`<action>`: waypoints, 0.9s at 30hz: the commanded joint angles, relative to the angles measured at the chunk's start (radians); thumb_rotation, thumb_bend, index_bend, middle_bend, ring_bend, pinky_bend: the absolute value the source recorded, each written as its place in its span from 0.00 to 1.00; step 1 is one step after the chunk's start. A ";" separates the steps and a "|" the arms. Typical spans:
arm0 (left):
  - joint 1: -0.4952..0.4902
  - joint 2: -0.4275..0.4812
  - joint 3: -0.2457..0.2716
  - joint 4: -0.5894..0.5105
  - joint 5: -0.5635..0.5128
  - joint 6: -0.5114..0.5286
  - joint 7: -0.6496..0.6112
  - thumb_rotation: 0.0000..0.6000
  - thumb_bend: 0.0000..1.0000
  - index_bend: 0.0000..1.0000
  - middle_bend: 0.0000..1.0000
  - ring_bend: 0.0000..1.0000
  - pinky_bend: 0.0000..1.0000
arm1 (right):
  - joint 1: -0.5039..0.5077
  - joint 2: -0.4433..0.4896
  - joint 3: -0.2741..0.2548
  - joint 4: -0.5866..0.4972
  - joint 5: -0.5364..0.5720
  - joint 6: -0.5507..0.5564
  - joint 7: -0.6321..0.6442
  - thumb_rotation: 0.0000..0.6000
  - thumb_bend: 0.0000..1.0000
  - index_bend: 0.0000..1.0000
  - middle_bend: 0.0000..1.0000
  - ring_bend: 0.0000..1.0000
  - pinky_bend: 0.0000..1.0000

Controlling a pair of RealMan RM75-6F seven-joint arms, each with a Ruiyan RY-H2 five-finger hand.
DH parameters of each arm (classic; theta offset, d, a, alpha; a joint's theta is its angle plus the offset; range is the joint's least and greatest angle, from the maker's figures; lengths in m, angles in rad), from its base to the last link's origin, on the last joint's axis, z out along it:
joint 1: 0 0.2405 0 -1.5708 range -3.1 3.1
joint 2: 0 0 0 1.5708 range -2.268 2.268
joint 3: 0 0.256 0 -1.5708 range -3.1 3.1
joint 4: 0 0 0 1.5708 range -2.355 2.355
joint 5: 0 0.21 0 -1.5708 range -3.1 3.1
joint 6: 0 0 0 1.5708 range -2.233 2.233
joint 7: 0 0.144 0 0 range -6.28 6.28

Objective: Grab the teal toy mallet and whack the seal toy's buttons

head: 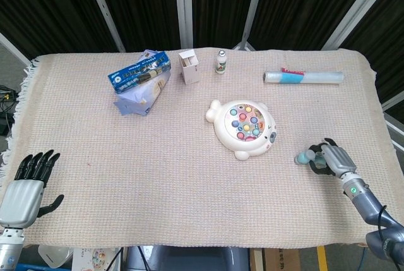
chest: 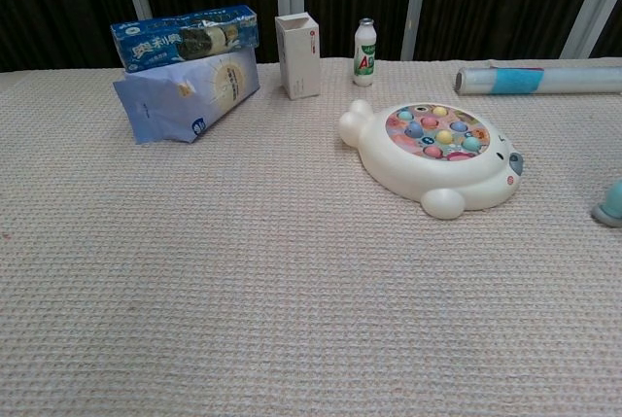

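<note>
right hand (head: 334,159) grips the smooth teal mallet (head: 307,156).

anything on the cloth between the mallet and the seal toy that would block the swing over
Nothing visible does. The right hand holds the teal toy mallet near the table's right edge, and only bare cloth lies between it and the seal toy. The plastic roll lies farther back, off that line.

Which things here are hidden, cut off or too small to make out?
- Teal mallet: head view, its handle is hidden by the right hand; chest view, cut off by the right edge.
- Right hand: outside the chest view.
- Small bottle: label too small in the head view.
- Left hand: seen only in the head view.
</note>
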 commanded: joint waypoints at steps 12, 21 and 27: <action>-0.003 -0.003 -0.002 0.003 -0.006 -0.006 -0.001 1.00 0.24 0.00 0.00 0.00 0.00 | -0.015 -0.007 0.006 0.012 -0.011 0.063 0.033 1.00 0.67 0.64 0.59 0.36 0.01; -0.008 -0.005 -0.001 0.009 -0.005 -0.014 -0.007 1.00 0.24 0.00 0.00 0.00 0.00 | -0.041 0.026 0.037 -0.068 -0.040 0.218 0.007 1.00 0.71 0.74 0.66 0.44 0.05; -0.012 -0.005 -0.002 0.012 0.001 -0.015 -0.012 1.00 0.24 0.00 0.00 0.00 0.00 | -0.013 0.071 0.073 -0.174 -0.049 0.255 -0.088 1.00 0.74 0.81 0.71 0.48 0.09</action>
